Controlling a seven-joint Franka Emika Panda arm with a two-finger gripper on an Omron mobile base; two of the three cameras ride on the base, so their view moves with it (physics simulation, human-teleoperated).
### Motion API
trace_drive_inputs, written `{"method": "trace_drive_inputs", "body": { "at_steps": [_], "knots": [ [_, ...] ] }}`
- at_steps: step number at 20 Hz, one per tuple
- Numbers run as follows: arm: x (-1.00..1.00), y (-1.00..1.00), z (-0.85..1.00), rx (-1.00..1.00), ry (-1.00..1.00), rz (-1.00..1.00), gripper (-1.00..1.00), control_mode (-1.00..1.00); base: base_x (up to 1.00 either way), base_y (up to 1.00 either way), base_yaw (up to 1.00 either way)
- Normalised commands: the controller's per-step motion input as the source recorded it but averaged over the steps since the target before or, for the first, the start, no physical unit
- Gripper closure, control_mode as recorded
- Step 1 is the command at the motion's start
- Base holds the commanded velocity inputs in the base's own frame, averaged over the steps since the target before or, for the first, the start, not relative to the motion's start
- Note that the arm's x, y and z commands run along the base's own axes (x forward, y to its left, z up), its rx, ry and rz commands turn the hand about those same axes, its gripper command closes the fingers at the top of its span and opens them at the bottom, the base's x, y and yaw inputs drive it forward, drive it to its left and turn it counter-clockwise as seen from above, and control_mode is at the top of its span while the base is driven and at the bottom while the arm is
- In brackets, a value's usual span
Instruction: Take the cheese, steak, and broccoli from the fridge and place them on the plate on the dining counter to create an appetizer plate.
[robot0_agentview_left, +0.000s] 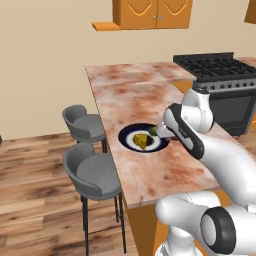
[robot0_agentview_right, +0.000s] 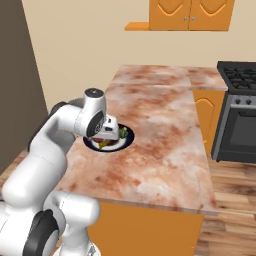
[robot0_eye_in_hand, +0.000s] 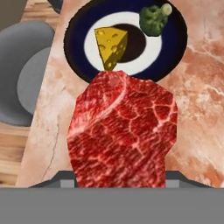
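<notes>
Holding the steak (robot0_eye_in_hand: 123, 131) pinched in the gripper (robot0_eye_in_hand: 120, 181) just above the plate (robot0_eye_in_hand: 74, 48) (cheese (robot0_eye_in_hand: 111, 41) and broccoli (robot0_eye_in_hand: 153, 18) already aboard), you should lower onto bare rim space beside both, then release.

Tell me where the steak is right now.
The steak is in the pincer, hanging low over the near edge of the plate; the cheese and broccoli already lie on the plate.
</notes>
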Motion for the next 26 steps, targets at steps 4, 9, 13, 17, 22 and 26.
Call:
{"method": "trace_drive_inputs", "body": {
  "at_steps": [4,9,13,17,22,26],
  "knots": [
    [0.0,-0.13,-0.36,-0.01,0.0,-0.01,1.0,-1.0,0.0,0.0,0.0],
    [0.19,-0.01,-0.26,-0.01,0.0,0.0,1.0,-1.0,0.0,0.0,0.0],
    [0.52,0.0,-0.2,0.0,0.0,0.0,1.0,-1.0,0.0,0.0,0.0],
    [0.53,0.0,-0.15,0.0,0.0,0.0,1.0,-1.0,0.0,0.0,0.0],
    [0.42,0.0,-0.18,-0.01,0.0,0.0,1.0,-1.0,0.0,0.0,0.0],
    [0.3,0.0,-0.2,-0.01,0.0,0.0,1.0,-1.0,0.0,0.0,0.0]
  ]
}}
